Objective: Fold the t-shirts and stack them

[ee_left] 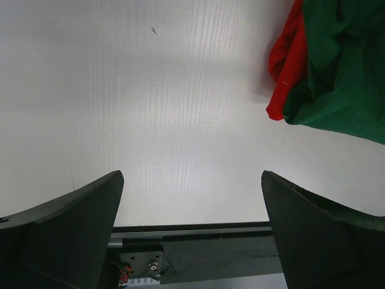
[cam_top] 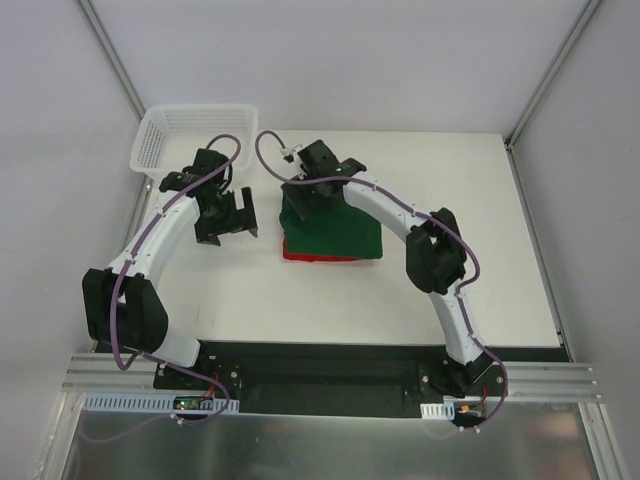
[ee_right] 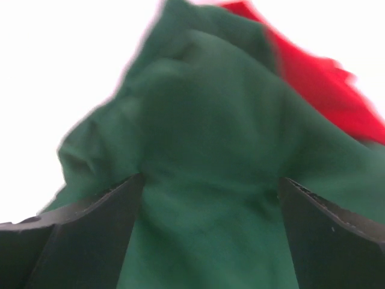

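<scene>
You have the folded dark green cotton t-shirt (cam_top: 335,225) lying on the bright red cotton t-shirt (cam_top: 315,257), the stack's long axis running 9 to 3 o'clock, with red showing along the 6 o'clock edge. The 2 shirts sit near the middle of the white table (cam_top: 450,220), with pale walls around it and a white plastic mesh basket (cam_top: 190,130) at the 11 o'clock corner. Your right gripper (ee_right: 212,179) hangs, jaws spread, over the green shirt's 10 o'clock corner; you cannot tell whether it touches. Your left gripper (ee_left: 191,174), jaws spread, stands at 9 o'clock of the stack, apart from it.
</scene>
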`<state>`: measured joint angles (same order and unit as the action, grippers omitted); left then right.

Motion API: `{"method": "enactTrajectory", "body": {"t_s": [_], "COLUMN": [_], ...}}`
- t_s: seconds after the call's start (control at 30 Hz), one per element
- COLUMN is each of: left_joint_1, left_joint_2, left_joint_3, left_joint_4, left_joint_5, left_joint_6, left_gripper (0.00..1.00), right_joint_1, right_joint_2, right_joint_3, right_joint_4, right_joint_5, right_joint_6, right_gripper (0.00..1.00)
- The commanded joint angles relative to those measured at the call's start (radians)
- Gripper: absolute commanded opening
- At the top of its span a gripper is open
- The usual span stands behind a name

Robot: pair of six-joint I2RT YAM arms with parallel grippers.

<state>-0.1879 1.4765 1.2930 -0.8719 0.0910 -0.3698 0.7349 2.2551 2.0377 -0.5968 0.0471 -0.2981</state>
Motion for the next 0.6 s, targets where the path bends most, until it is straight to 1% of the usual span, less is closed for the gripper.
{"method": "enactTrajectory", "body": {"t_s": [0.0,0.13,0.27,0.47,0.57], "left_joint_1": [0.008,0.008,0.008,0.008,0.010], "left_joint_2": [-0.036,-0.035,-0.035,-0.036,-0.039], "left_joint_3": [-0.017,-0.023,-0.021,-0.023,-0.024], "left_joint_4": [0.005,0.008,0.010,0.011,0.013], "left_joint_5": [0.019,0.023,0.027,0.026,0.023], "left_joint_6": [0.017,0.015,0.020,0.022,0.023], "left_gripper": [0.99,0.99,0.99,0.99,0.99], "right_joint_1": [-0.057,-0.103,-0.138,-0.141,-0.140], "right_joint_2": [-0.150,-0.181,-0.163,-0.100,-0.091], "right_joint_3": [-0.043,-0.092,-0.128,-0.140,-0.120], "right_joint_4": [-0.032,-0.031,-0.029,-0.032,-0.050], "right_joint_5": [0.126,0.163,0.188,0.180,0.181], "right_joint_6": [0.022,0.050,0.062,0.073,0.083], "right_gripper": [0.96,0.96,0.96,0.96,0.96]}}
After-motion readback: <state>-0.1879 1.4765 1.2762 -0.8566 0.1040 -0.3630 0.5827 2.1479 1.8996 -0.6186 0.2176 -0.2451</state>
